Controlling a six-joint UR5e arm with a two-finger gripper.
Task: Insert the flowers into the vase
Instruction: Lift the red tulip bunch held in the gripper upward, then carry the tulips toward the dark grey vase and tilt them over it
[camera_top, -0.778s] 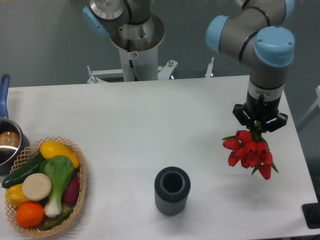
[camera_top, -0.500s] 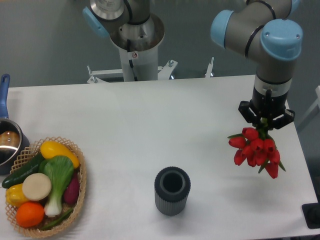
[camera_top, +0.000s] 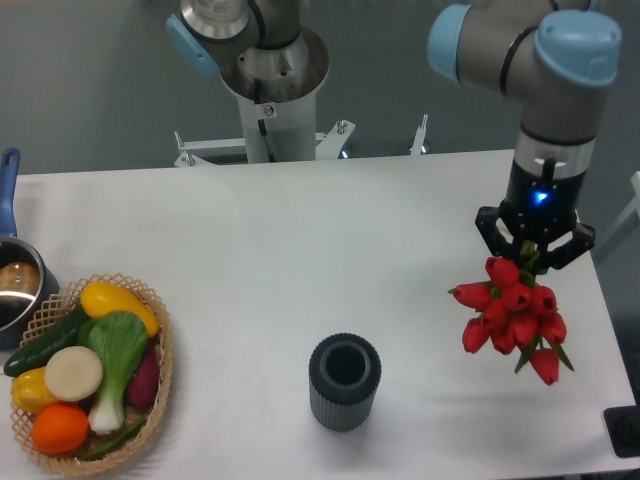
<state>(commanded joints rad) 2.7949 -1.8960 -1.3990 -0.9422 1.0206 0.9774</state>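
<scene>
The flowers (camera_top: 515, 315), a bunch of red tulip buds with green stems, hang at the right side of the table, buds pointing down. My gripper (camera_top: 533, 250) is shut on their stems from above, and the stems are mostly hidden between its fingers. The vase (camera_top: 344, 382), a dark grey ribbed cylinder with an open round mouth, stands upright near the table's front edge, well to the left of and below the bunch.
A wicker basket (camera_top: 160, 375) of vegetables and fruit sits at the front left. A blue-handled metal pot (camera_top: 14, 285) stands at the left edge. The arm's base (camera_top: 270, 80) rises behind the table's back edge.
The gripper has shifted slightly toward the table's front edge with the flowers, and the bunch now hangs a little higher. The vase has not moved.
</scene>
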